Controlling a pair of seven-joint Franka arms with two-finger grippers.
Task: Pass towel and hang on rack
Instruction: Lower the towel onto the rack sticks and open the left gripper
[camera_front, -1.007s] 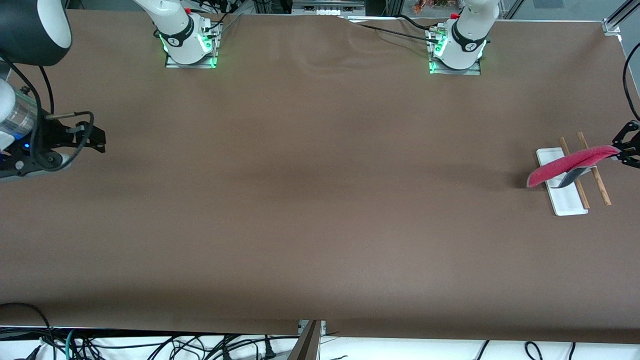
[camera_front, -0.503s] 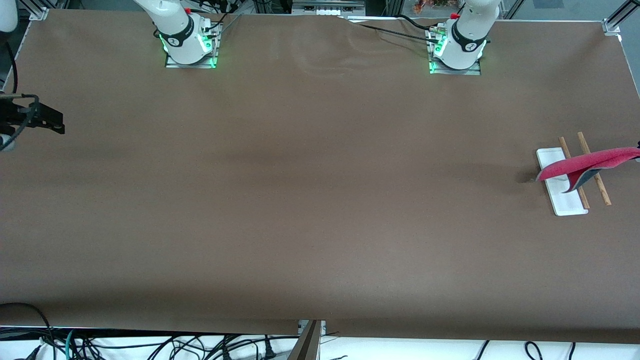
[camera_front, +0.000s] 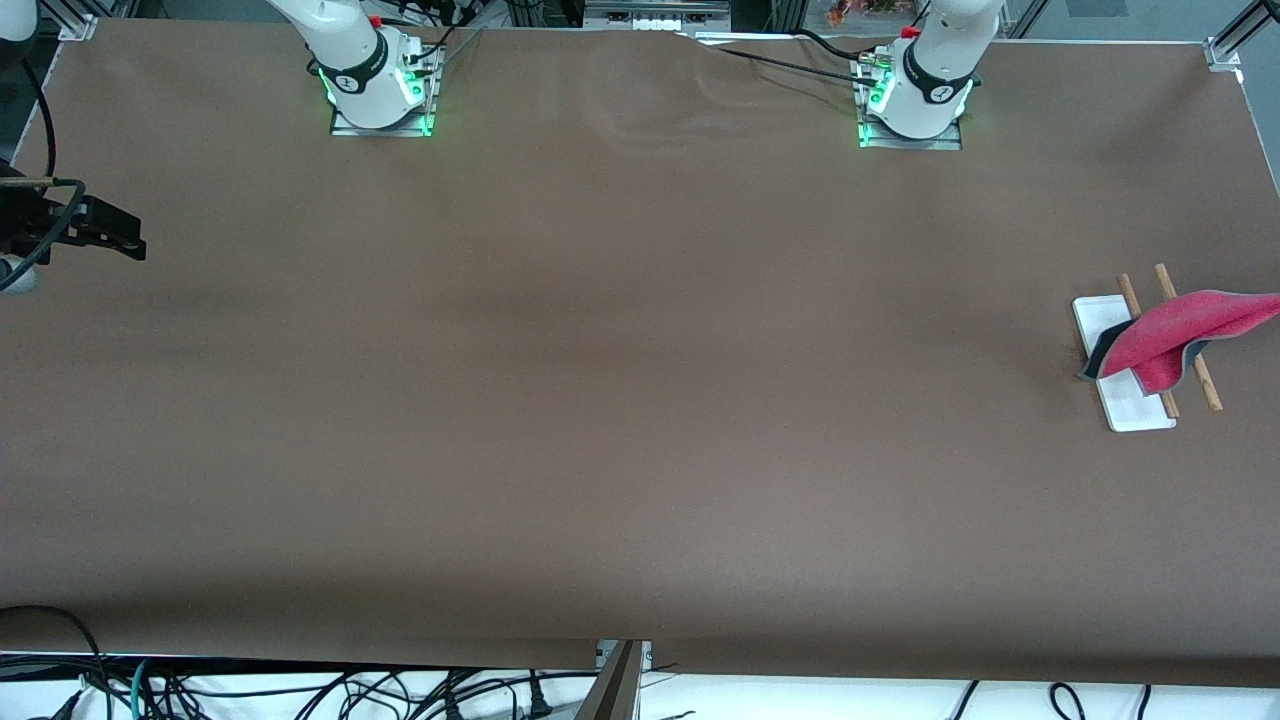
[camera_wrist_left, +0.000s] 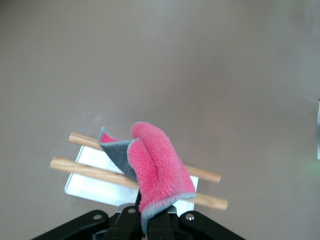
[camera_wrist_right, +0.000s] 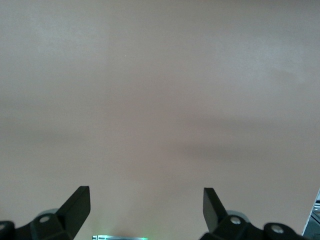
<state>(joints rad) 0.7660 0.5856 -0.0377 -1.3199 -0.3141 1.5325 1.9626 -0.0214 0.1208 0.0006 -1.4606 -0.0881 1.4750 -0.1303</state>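
Your left gripper (camera_wrist_left: 150, 226) is clamped on one end of the towel (camera_front: 1165, 335), holding it in the air over the rack (camera_front: 1125, 410) at the left arm's end of the table (camera_front: 640, 400). In the front view the gripper itself is out of frame; the left wrist view shows its dark fingers pinched together on the pink cloth's stitched edge.

The towel's long axis runs from the held end out across both wooden rods (camera_wrist_left: 95, 172), roughly square to them. Its free end points toward the middle of the table and droops down over the rack's white base. The pink-red face is mostly up, with a dark grey flap folded over at the free end. I cannot tell whether the cloth already rests on the rods or hangs just above them.

Your right gripper (camera_wrist_right: 146, 205) waits with its fingers spread wide over bare table at the right arm's end, holding nothing.

What could go wrong, as I judge it: the cloth is bunched and folded, so most of its weight may sit to one side of the rods. Released like that, it could slide off onto the base or table. Pulling the held end sideways while the cloth drags on the rods could also tip or shift the light rack.
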